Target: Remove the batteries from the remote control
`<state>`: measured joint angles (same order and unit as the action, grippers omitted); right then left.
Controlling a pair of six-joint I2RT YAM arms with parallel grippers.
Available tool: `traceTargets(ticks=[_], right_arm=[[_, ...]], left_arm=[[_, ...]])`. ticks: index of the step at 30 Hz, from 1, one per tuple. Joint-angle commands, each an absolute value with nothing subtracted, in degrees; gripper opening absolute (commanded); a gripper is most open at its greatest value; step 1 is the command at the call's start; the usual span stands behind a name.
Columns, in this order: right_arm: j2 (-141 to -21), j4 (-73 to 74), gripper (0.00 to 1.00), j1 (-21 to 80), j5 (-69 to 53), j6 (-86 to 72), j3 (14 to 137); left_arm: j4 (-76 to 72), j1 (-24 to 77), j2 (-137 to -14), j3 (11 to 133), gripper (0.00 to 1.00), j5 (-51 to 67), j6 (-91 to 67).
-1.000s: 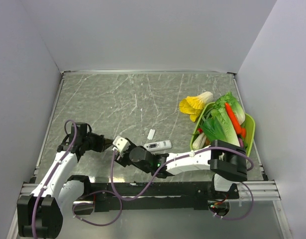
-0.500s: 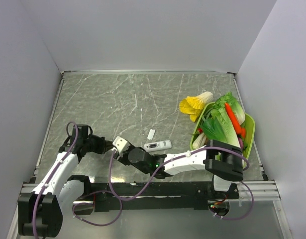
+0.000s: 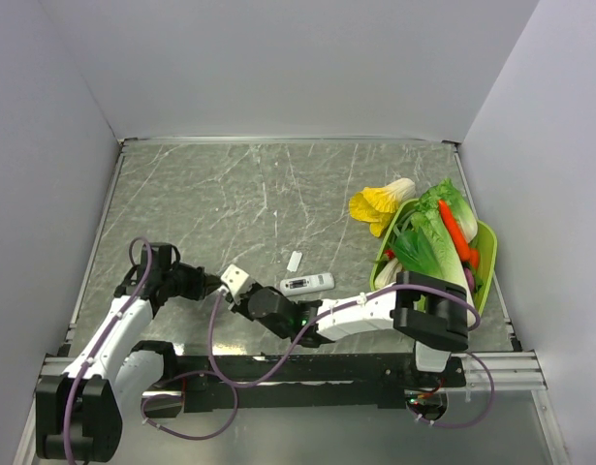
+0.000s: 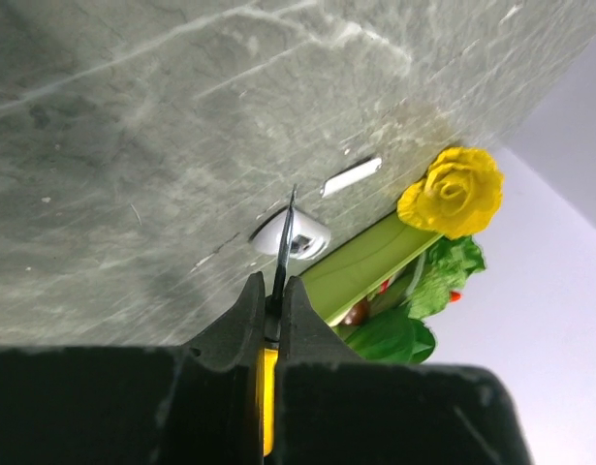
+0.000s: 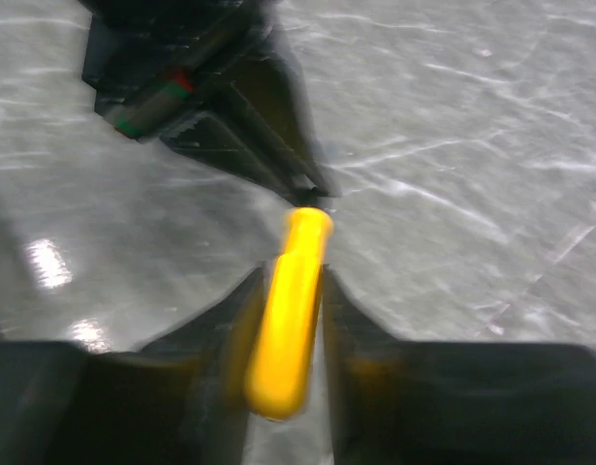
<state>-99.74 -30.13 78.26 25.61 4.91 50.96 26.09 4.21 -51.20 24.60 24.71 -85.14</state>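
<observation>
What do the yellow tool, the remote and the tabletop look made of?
The yellow tool: handle looks like glossy moulded plastic, smooth with soft highlights; its thin dark blade looks like metal, though unconfirmed. The remote control: white, likely plastic; too small for more. The table: grey-green stone-look surface with white veins, semi-glossy reflections; real marble or laminate, cannot tell.

Brightly, evenly lit from above, with pale glare patches on the bench [image 5: 46,263] and soft shadows. Sharp overhead and at the left wrist; blurred at the right, right jaws smeared.
</observation>
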Motion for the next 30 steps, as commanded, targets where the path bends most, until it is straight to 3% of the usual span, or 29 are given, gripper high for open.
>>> traceTargets(ticks=[1,2,3,4,5,7,8,11,15,19,25,30], right_arm=[[-100.81,-32.52,0.13,78.75,25.05,4.13,51.77],[-100.72,-33.04,0.01,78.75,26.01,4.13,51.59],[-100.46,-33.13,0.00,78.75,26.10,3.52,51.42],[-100.37,-33.31,0.00,78.66,26.71,3.17,50.89],[-99.68,-33.22,0.00,78.31,27.50,2.29,50.71],[-98.27,-32.00,0.00,77.61,27.42,1.24,49.84],[-96.43,-31.30,0.00,76.65,27.16,0.36,49.49],[-91.70,-24.28,0.00,74.80,27.86,-2.71,49.22],[-83.34,-11.37,0.00,69.89,25.66,-7.20,47.03],[-72.37,5.48,0.00,66.97,20.84,-11.07,45.27],[-59.36,18.26,0.00,66.09,15.91,-9.15,42.54],[-52.13,25.75,0.00,65.48,13.27,-2.92,41.75]], left_arm=[[24.35,4.57,-50.27,24.17,0.01,27.25,-87.19],[23.65,4.48,-50.27,23.82,0.01,27.68,-87.10],[22.25,4.48,-50.27,23.38,0.05,28.56,-86.75],[20.50,4.57,-50.27,22.51,0.17,29.26,-86.40],[18.13,4.57,-50.19,22.33,0.43,29.53,-84.92],[17.06,4.66,-49.14,22.93,0.61,29.27,-82.89],[18.09,4.66,-48.61,23.46,0.76,29.01,-80.79],[21.09,4.75,-45.89,25.74,0.89,25.85,-77.45],[20.77,4.92,-42.63,27.68,0.88,18.74,-71.13],[13.73,5.27,-46.57,28.73,0.81,20.73,-60.23],[12.65,16.16,-60.01,37.95,0.80,11.71,-48.44],[4.24,20.30,-72.06,39.12,0.77,17.91,-49.48]])
